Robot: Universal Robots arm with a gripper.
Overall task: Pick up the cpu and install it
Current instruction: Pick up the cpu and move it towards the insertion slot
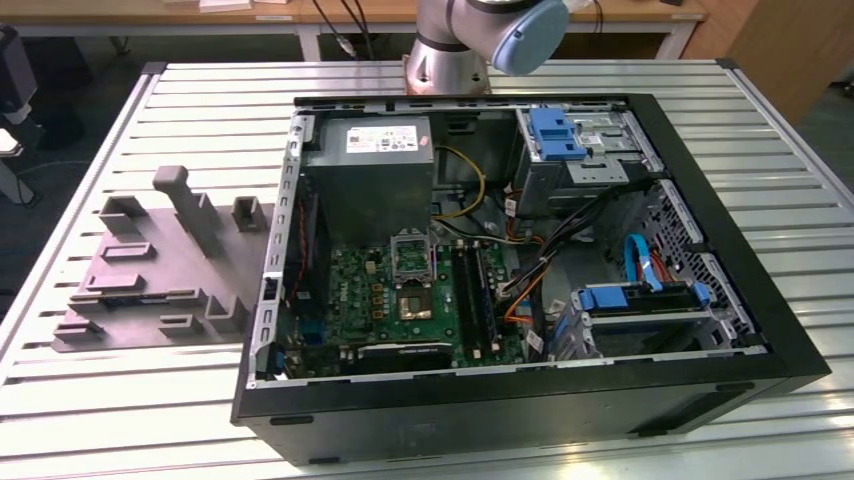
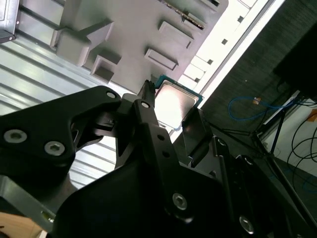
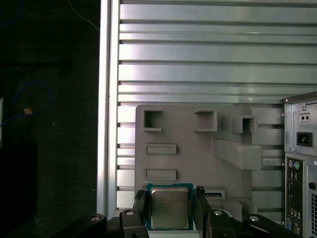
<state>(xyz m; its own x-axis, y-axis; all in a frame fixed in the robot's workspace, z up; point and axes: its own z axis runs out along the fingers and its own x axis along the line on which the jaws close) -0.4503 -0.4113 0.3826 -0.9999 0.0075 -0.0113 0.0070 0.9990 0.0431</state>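
Pincer (image 3: 170, 193), black, two-fingered: closed on the cpu, one finger (image 3: 140, 202) against each of two opposite edges, in both wrist views (image 2: 171, 100).

Small thin square cpu (image 3: 169, 208), pale silvery metal top with a darker green rim: held flat between the fingertips, raised above the near end of the fixture plate and clear of it (image 2: 176, 99).

Grey plastic fixture plate (image 3: 198, 148), moulded with raised blocks, square pockets and shallow rectangular recesses: lies flat on the table beneath the pincer. In the exterior view it sits just beside the computer case, on the exterior view's left (image 1: 134, 290).

Slatted aluminium table (image 3: 198, 49): carries the plate and the case (image 1: 134, 400).

Black tower computer case (image 1: 534, 405), lying on its side, side panel off. Contents:
- green motherboard (image 1: 360, 300) on the case floor;
- metal-framed socket with dark centre (image 1: 410, 262), on the motherboard;
- grey boxed power supply (image 1: 374, 170), at the far corner on the exterior view's left;
- metal drive cages with blue plastic tabs (image 1: 558, 135), one at the far side, another (image 1: 641, 298) near the exterior view's right wall;
- loose yellow, orange, blue and black cables (image 1: 534, 270) running between them.

Rear panel of the case, with ports, shows in the first wrist view (image 3: 299, 163).

Grey and blue robot arm base (image 1: 467, 40): stands on the table beyond the case.
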